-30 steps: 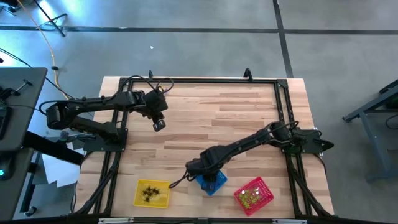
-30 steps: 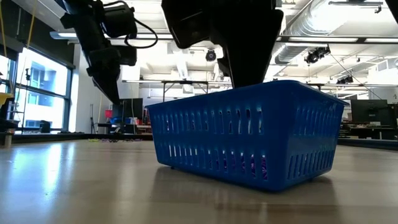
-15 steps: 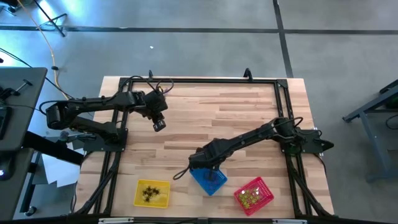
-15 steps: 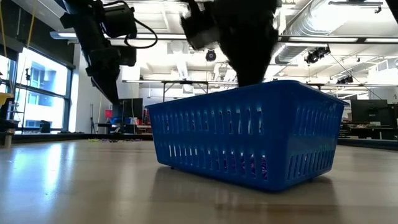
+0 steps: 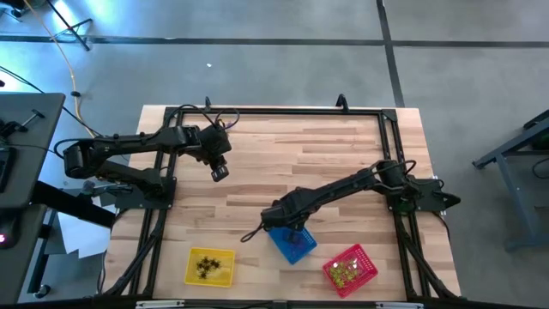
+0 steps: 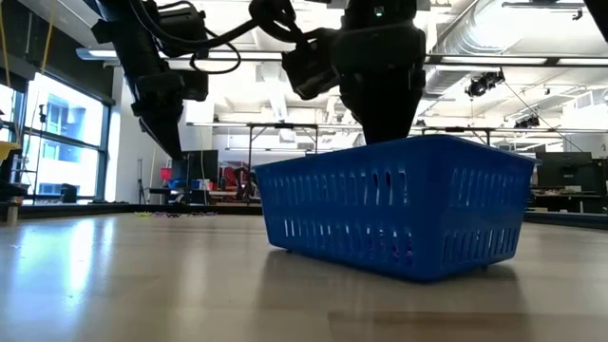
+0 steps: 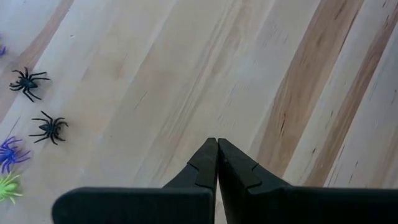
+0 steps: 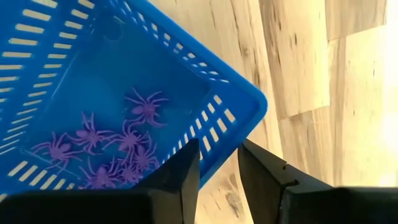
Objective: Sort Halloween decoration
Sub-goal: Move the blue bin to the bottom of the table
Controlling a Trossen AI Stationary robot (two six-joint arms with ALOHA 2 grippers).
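The blue basket (image 5: 293,245) stands near the table's front edge, with several purple spider trinkets (image 8: 121,146) in it. My right gripper (image 5: 279,225) is part open around its far-left wall. A yellow basket (image 5: 210,266) holds black trinkets and a red basket (image 5: 350,268) holds yellow-green ones. My left gripper (image 5: 220,172) hangs shut above bare wood at the left. In the left wrist view, black (image 7: 48,127), purple (image 7: 11,153) and green (image 7: 6,186) trinkets lie loose on the table. My right gripper straddles the blue basket's side wall (image 8: 219,163) close to a corner. One finger (image 8: 180,180) is inside the basket and the other (image 8: 264,177) outside. The fingers come from above, pointing down. The basket's bottom (image 6: 380,271) stays on the table.
A black frame (image 5: 274,110) runs along the table's far and side edges. Bare wood lies between the two arms in the middle of the table (image 5: 300,154). The three baskets stand in a row along the front edge.
My right gripper has moved toward the table's far edge with its fingers over the blue basket's wall. The basket has slid along the table with it, away from the front edge, and has turned a little.
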